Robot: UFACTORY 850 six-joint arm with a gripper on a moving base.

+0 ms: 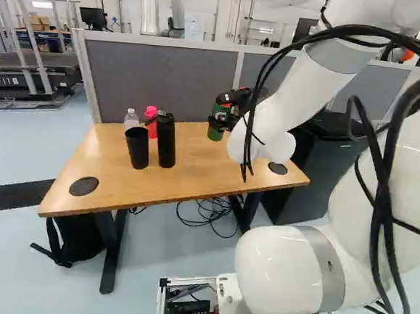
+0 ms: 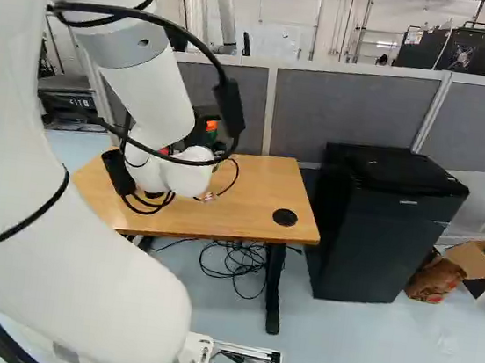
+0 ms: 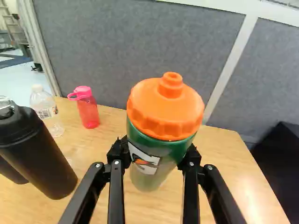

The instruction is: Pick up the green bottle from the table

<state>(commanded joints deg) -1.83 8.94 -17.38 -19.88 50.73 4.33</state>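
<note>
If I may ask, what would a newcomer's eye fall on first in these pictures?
Probably the green bottle with its bright orange cap, held upright between the two fingers of the end effector. Next might come the bulky white arm, filling much of the right side of the left base view, then the small pink bottle near the partition.

Room on both sides of the green bottle (image 3: pixel 154 163), with a wall behind.
In the left base view, a gap of bare counter (image 1: pixel 194 170) separates it from the black bottle (image 1: pixel 165 140), black cup (image 1: pixel 137 148), pink bottle (image 3: pixel 88 109) and clear bottle (image 3: pixel 46 112), which crowd the left. The gray partition (image 1: pixel 158 80) blocks the back; the tall black box (image 2: pixel 377 242) stands beyond the counter's right end.
</note>
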